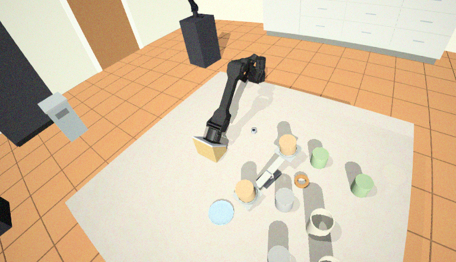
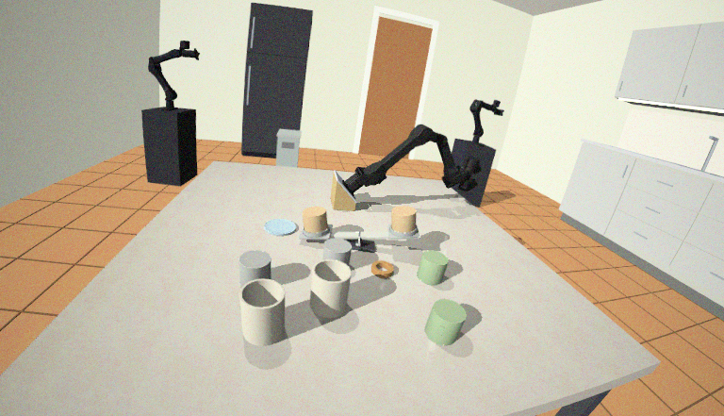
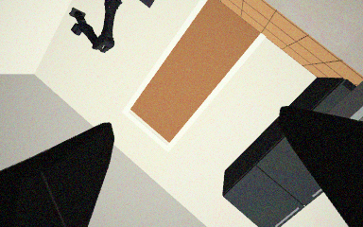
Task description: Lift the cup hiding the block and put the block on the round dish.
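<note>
We see the hand [image 1: 257, 69] open wide and gripping nothing, raised beyond the far edge of the desk [image 1: 141, 192]. Well away from it, both tan cups [image 1: 287, 144] [image 1: 244, 190] stand upright on the ends of the balance [image 1: 269, 174]. The blue dish [image 1: 221, 212] lies flat on the desk, just beside the second cup.

A pale table [image 1: 141, 192] fills the lower centre of the top view. On it lie the wooden arm base [image 1: 209, 148], a small nut [image 1: 254, 130], a balance [image 1: 269, 173] at centre, a round blue dish [image 1: 221, 212] lower centre, an orange ring [image 1: 301, 180], two green cylinders [image 1: 319, 157] at right, a grey cylinder [image 1: 284, 199] and cream cups [image 1: 320, 221] near the bottom edge.
</note>
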Controlling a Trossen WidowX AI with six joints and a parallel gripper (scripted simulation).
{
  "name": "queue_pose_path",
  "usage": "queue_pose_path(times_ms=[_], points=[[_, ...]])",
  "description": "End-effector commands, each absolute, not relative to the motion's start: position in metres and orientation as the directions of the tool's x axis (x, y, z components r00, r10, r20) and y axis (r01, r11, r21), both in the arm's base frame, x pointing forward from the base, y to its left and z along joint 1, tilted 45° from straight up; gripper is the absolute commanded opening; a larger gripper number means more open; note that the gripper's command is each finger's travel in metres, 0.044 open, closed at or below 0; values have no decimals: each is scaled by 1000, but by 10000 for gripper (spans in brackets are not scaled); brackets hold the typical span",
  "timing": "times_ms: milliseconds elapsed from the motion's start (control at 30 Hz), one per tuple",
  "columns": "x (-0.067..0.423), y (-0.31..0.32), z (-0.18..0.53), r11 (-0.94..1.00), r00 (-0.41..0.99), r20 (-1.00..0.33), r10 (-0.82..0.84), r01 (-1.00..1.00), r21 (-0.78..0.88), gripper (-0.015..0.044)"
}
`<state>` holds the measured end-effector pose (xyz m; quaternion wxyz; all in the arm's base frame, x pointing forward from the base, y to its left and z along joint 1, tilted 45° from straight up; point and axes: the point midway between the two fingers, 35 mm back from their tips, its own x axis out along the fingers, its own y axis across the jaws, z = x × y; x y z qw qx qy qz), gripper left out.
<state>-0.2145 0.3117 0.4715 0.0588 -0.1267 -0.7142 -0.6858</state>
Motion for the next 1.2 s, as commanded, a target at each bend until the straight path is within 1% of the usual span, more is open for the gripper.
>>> queue_pose_path(times_ms=[0,133,333,633,900,1167], points=[[-186,333,463,-26,-947,241,211,241,970,440],[-150,351,459,-71,-911,238,337,227,971,440],[-107,369,450,-117,-853,218,474,185,976,440],[-20,388,426,-161,-703,155,694,58,985,440],[65,388,395,-130,-518,70,852,-80,988,440],[150,364,362,-39,-299,-25,954,-208,977,440]])
